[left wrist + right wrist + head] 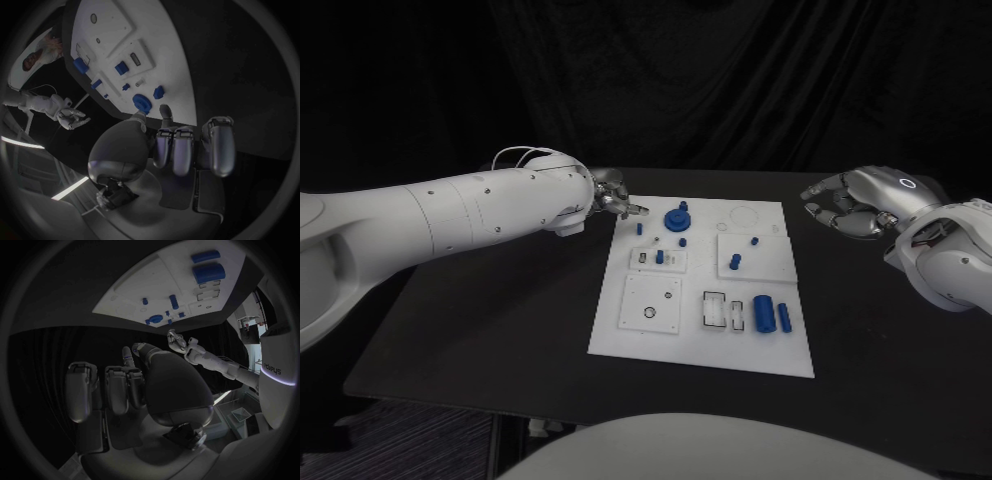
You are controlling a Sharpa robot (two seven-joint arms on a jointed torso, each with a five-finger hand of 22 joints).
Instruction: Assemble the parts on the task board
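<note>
On the black table (488,330) in head view, the white task board (704,290) lies mid-table w/ blue parts (763,312) on it; left hand (613,203) sits at the board's far left corner, mostly hidden by its arm, grasp can't be told, while right hand (848,207) hangs off the far right corner, fingers curled in, nothing in them. Left wrist view: left hand (181,145) w/ fingers curled in, nothing held, tips near a round blue part (142,103) at the board (162,45) edge. Right wrist view: right hand (125,385) empty, well apart from board (156,290).
</note>
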